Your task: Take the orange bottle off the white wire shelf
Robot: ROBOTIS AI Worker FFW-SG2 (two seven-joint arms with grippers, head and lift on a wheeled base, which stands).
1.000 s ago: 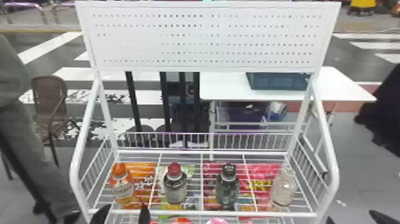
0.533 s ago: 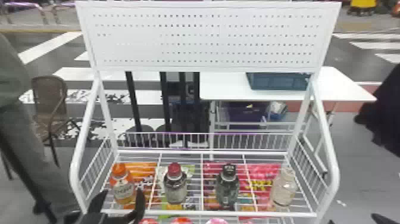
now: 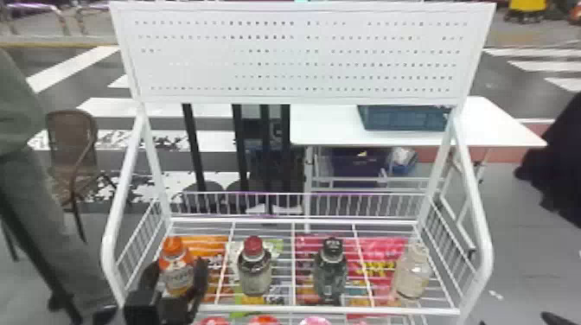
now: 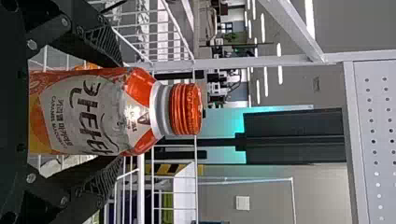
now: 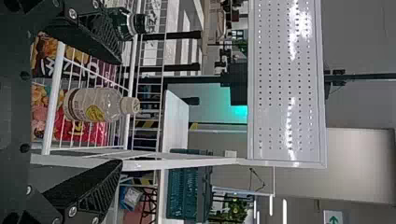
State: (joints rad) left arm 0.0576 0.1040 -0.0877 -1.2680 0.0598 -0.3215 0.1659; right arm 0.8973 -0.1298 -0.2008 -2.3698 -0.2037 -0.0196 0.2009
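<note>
- On the orange bottle (image 4: 140, 84) before me, I see large dark Korean lettering, with smaller Korean and Latin letters alongside.
- On the clear bottle (image 5: 105, 102), I see a label with a yellow patch.
- On the red snack bag (image 5: 95, 135), I see yellow lettering.
- I see a green arrow on a white sign (image 5: 340, 213).

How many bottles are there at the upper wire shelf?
4, in one row from left to right: the orange bottle, between the left gripper's open fingers; the red-capped bottle; the black-capped bottle; the pale-capped bottle.
</note>
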